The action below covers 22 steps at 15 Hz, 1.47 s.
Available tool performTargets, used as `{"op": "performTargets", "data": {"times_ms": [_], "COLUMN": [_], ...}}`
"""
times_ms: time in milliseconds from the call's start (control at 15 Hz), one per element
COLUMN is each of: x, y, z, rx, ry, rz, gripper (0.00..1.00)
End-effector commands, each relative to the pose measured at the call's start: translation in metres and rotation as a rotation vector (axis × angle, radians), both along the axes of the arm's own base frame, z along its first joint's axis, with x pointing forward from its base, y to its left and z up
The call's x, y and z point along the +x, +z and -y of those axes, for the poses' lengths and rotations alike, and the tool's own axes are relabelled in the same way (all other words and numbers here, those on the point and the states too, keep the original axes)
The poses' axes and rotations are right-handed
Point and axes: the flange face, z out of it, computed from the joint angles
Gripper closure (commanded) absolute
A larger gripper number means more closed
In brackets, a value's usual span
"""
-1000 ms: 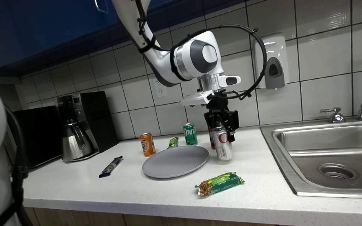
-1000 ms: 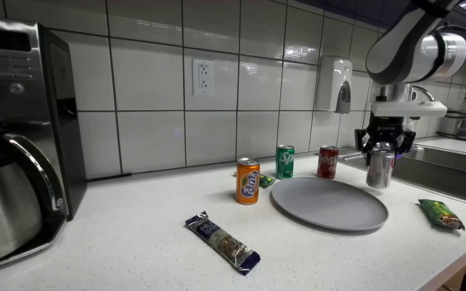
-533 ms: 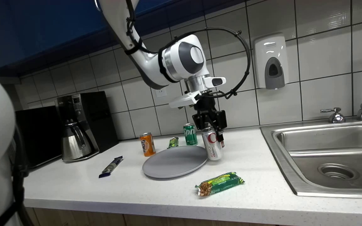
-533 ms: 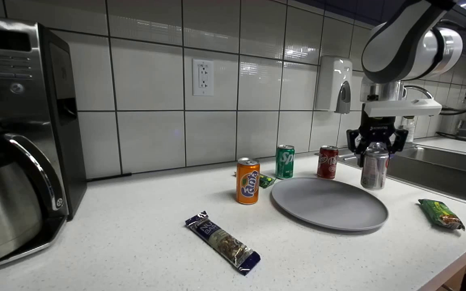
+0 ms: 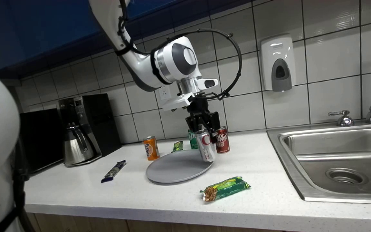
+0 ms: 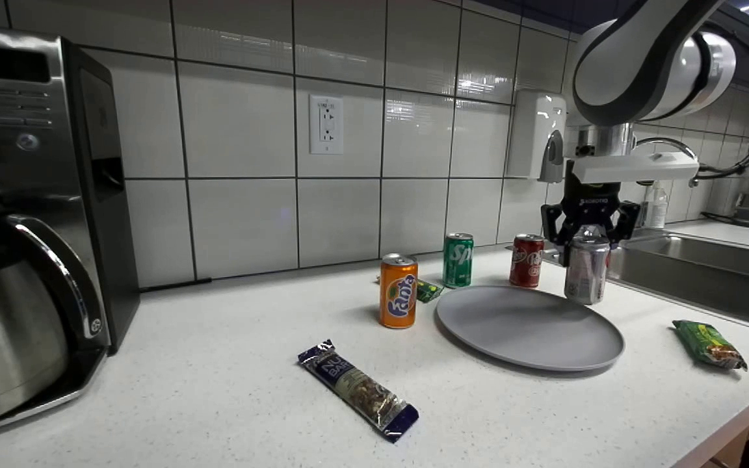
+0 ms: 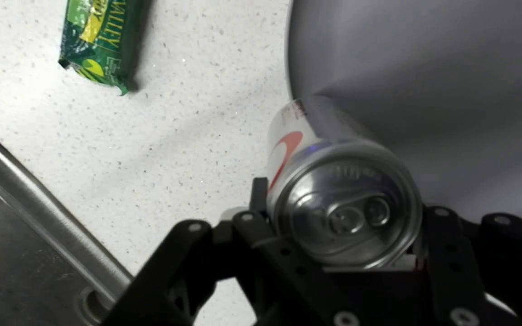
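My gripper (image 5: 206,134) is shut on a silver cola can with a red mark (image 5: 206,150). In an exterior view the can (image 6: 586,276) hangs at the far right rim of the grey plate (image 6: 530,331). In the wrist view the can's top (image 7: 347,203) faces the camera between the fingers, and its lower end overlaps the plate's edge (image 7: 447,54). Its exact height above the plate is hard to tell. A dark red Dr Pepper can (image 5: 223,141) stands close behind the gripper. A green Sprite can (image 5: 193,141) is partly hidden behind the silver can.
An orange Fanta can (image 6: 398,292) and a small green packet (image 6: 428,290) are beside the plate. A nut bar (image 6: 358,390) and a green granola bar (image 5: 225,189) lie on the counter. A steel sink (image 5: 288,161) and a coffee maker (image 5: 89,125) flank them. A soap dispenser (image 5: 277,61) hangs above.
My gripper has carried the silver can leftward in both exterior views, up to the plate's edge. The Dr Pepper can has come into sight beside it, and the Sprite can has become partly covered.
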Motion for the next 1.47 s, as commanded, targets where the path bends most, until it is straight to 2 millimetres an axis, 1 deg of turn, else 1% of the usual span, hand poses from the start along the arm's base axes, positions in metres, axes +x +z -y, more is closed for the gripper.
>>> {"op": "performTargets", "data": {"times_ms": [0,200,333,1067,1400], "x": [-0.006,-0.006,-0.007,-0.017,-0.021], "y": [0.011,0.009,0.006,-0.008,-0.011], "z": [-0.021,-0.033,-0.037,-0.041,-0.041], "rx": [-0.004,0.007,0.014,0.074,0.077], "ry": [0.034,0.057,0.064,0.037,0.035], "rz": [0.015,0.013,0.007,-0.029,-0.041], "gripper": [0.62,0.62,0.62,0.62,0.62]}}
